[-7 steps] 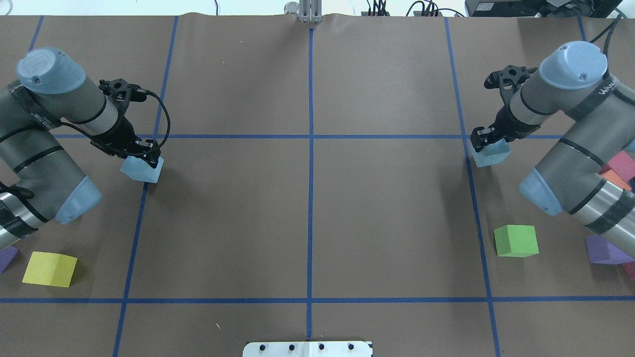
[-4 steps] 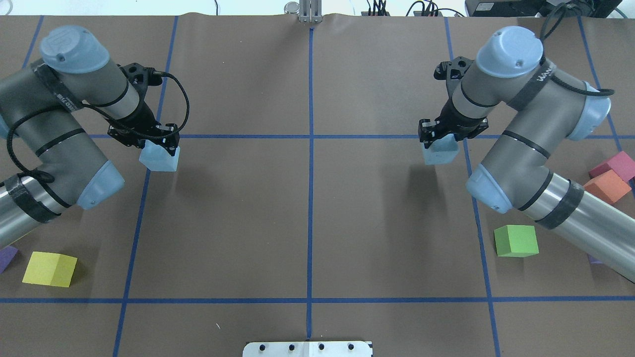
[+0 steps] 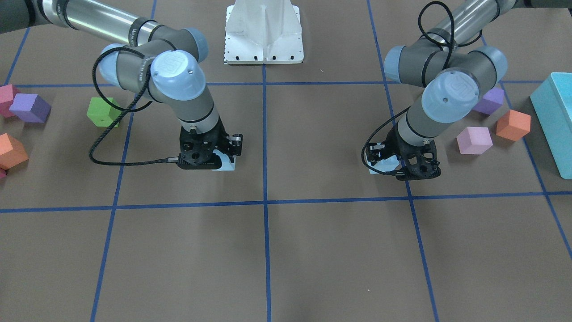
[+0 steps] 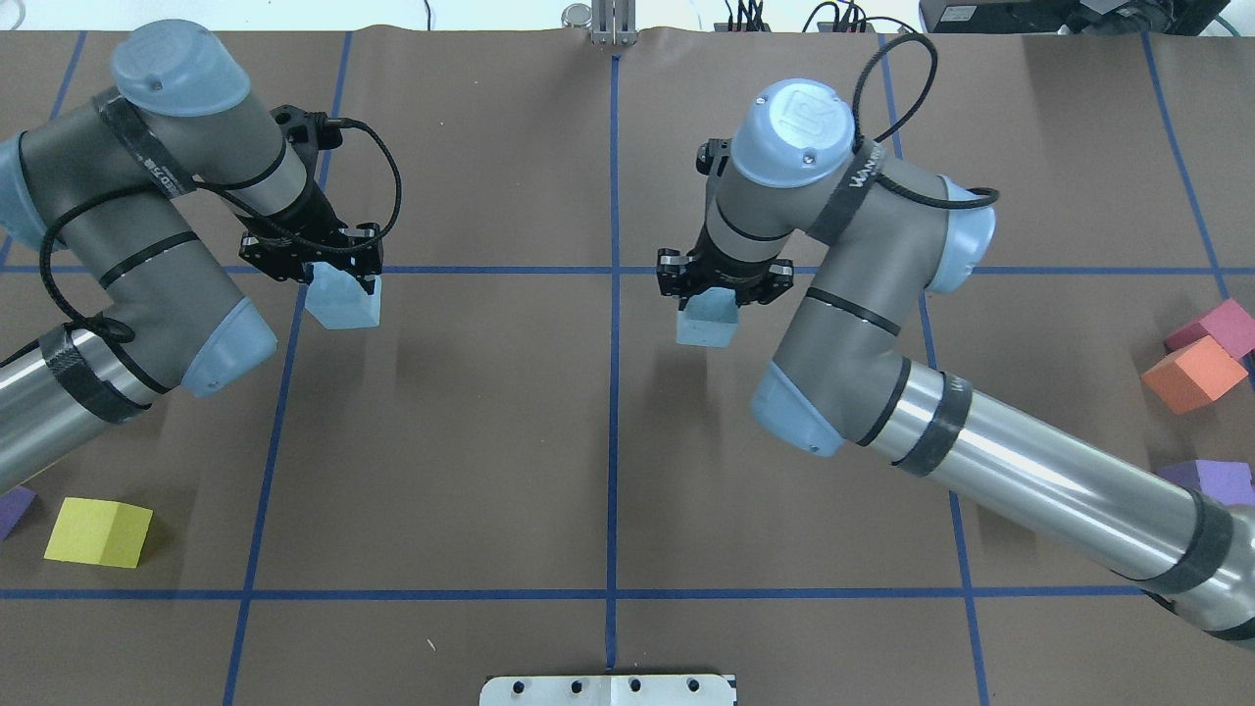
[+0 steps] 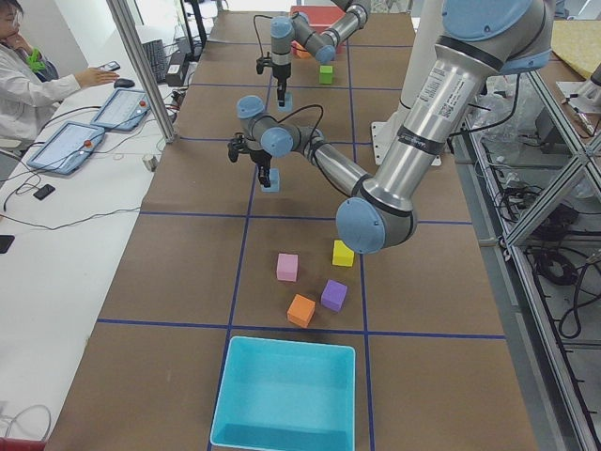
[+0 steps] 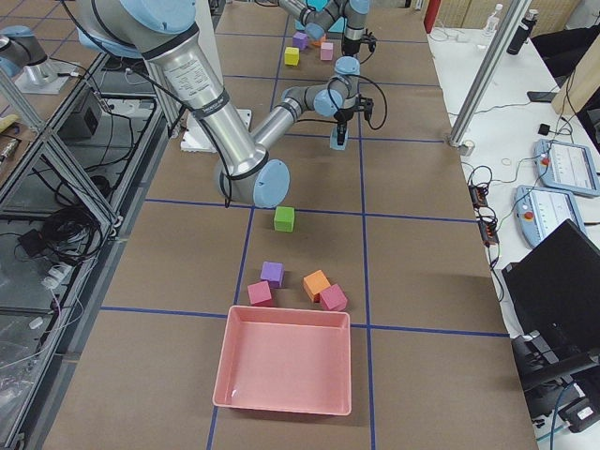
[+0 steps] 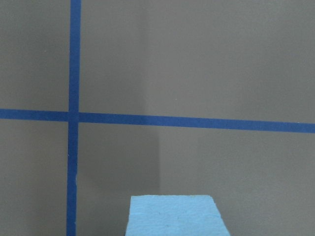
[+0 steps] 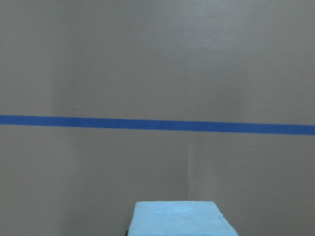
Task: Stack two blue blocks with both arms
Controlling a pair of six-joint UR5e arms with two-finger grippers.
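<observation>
My left gripper [image 4: 331,275] is shut on a pale blue block [image 4: 343,305] and holds it just above the table, left of the centre line. My right gripper [image 4: 724,285] is shut on the second pale blue block [image 4: 707,323], held just right of the centre line. The blocks are apart, roughly level with each other. In the front-facing view the left gripper [image 3: 393,158] is on the right and the right gripper [image 3: 218,155] on the left. Each wrist view shows the top of its held block [image 7: 174,216] [image 8: 179,219] over bare brown table.
A yellow cube [image 4: 98,530] lies at the near left. Orange [image 4: 1191,373], magenta [image 4: 1216,328] and purple [image 4: 1211,480] cubes lie at the right edge. A green cube [image 3: 103,112], a pink cube [image 3: 473,140], a teal box [image 3: 556,116] and a pink tray [image 6: 286,359] stand at the table's ends.
Both arms have carried their blue blocks toward the table's centre line. The right arm moved much farther than the left. Both grippers stay shut on their blocks.
</observation>
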